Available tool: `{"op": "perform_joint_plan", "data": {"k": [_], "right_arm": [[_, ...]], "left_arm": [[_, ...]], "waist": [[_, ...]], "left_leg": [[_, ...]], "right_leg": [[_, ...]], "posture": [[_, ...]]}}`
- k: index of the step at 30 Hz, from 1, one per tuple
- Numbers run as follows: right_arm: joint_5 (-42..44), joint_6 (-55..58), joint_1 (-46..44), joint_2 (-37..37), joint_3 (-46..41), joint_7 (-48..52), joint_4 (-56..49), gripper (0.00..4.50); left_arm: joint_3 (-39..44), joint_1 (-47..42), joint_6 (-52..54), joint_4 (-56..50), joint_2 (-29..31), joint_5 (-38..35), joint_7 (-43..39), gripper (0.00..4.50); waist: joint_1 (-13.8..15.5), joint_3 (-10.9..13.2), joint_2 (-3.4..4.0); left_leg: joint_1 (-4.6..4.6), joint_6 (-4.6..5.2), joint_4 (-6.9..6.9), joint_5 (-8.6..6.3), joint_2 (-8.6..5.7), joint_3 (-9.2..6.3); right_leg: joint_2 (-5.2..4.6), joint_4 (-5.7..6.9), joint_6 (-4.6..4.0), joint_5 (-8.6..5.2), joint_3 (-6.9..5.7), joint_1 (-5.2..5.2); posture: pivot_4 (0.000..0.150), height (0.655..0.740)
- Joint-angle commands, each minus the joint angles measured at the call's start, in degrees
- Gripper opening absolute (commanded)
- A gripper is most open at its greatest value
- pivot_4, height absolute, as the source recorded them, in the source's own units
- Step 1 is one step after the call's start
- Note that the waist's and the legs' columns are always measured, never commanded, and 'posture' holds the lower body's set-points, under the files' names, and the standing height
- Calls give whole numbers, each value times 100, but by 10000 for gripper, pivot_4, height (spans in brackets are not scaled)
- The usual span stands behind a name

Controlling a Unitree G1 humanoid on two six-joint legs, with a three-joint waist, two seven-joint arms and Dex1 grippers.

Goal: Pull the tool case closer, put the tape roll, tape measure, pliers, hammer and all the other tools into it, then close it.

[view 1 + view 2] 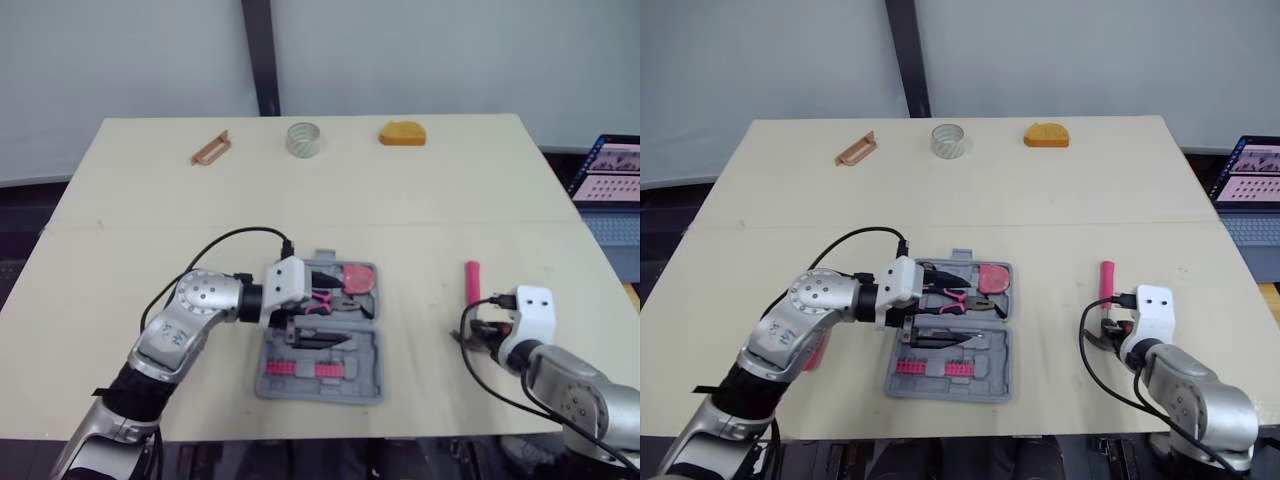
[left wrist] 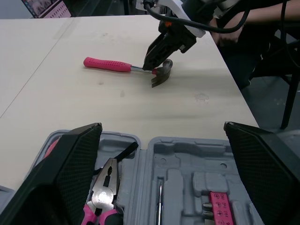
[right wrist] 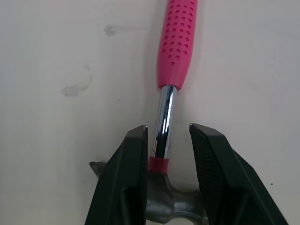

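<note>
The grey tool case (image 1: 366,356) lies open at the table's front centre. Pink-handled pliers (image 2: 105,188) and a row of pink bits (image 1: 300,370) rest in its moulded tray. My left gripper (image 2: 161,126) hovers just over the case with its fingers spread wide, open and empty. A hammer (image 1: 472,282) with a pink handle lies to the right of the case. My right gripper (image 3: 168,129) straddles its chrome shaft just above the head, open, with a small gap on each side. The tape roll (image 1: 304,139) and an orange bread-shaped item (image 1: 402,133) sit at the far edge.
A light brown handle-shaped piece (image 1: 211,149) lies at the far left of the table. A red rounded item (image 1: 355,277) sits in the case's far half. A laptop (image 1: 610,172) stands beyond the table's right edge.
</note>
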Motion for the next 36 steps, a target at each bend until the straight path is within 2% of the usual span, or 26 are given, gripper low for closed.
{"op": "perform_joint_plan", "data": {"k": [1, 14, 17, 18, 19, 23, 28, 32, 36], "right_arm": [[-134, -81, -9, 108, 66, -125, -3, 15345], [-474, -42, -204, 395, 118, -245, 422, 15345], [-480, -20, -202, 417, 145, -216, 423, 6536], [-487, -48, -198, 432, 147, -209, 425, 1994], [-495, -83, -191, 442, 150, -206, 427, 337], [-505, -359, -115, 274, 367, 4, 312, 337], [-273, -381, -284, -431, 475, 541, -79, 337], [286, 108, -769, -1667, 821, 1593, -475, 337], [801, 424, -1433, -2563, 1316, 2435, -619, 337]], "left_arm": [[-29, -129, -114, -56, -45, 68, -37, 45000], [-103, -278, -276, 142, -167, 296, -43, 45000], [-95, -286, -293, 162, -168, 319, -54, 45000], [-91, -289, -295, 168, -172, 326, -55, 45000], [-87, -289, -294, 173, -176, 329, -55, 45000], [-47, -279, -272, 202, -163, 360, -15, 45000], [304, -295, -194, 225, 29, 272, 28, 45000], [724, -165, -71, 165, 418, 72, -130, 45000], [1226, 146, 8, 97, 938, -191, -382, 45000]], "waist": [[-1, 0, 0], [-4, -1, -1], [-3, -1, -1], [-4, -1, -1], [-4, -1, -1], [-5, -2, -1], [-6, 5, 10], [-30, 19, 32], [-75, 22, 29]], "left_leg": [[0, 0, 0, 0, 0, 0], [1, 0, 0, 0, 0, 0], [2, 0, 2, 0, 0, 0], [2, 0, 2, 0, 0, 0], [2, 0, 2, 0, 0, 0], [2, 0, 2, 0, 0, -1], [0, 0, 1, 0, 0, 0], [-4, 0, 0, 0, 0, 2], [-6, 0, -7, 0, 3, -2]], "right_leg": [[0, 0, 0, 0, 0, 0], [1, 0, 0, 0, 1, 1], [1, 0, 0, 0, 1, 2], [1, 0, 0, 0, 1, 2], [1, 0, 0, 0, 1, 2], [1, 0, 0, 0, 1, 2], [1, -1, 0, 0, 1, 0], [1, 0, 0, 0, 4, -8], [4, -2, 0, 0, 1, -14]], "posture": [[1500, 7400], [1500, 7400], [1500, 7400], [1500, 7400], [1500, 7400], [1500, 7400], [1500, 7400], [1500, 7400], [1500, 7400]]}}
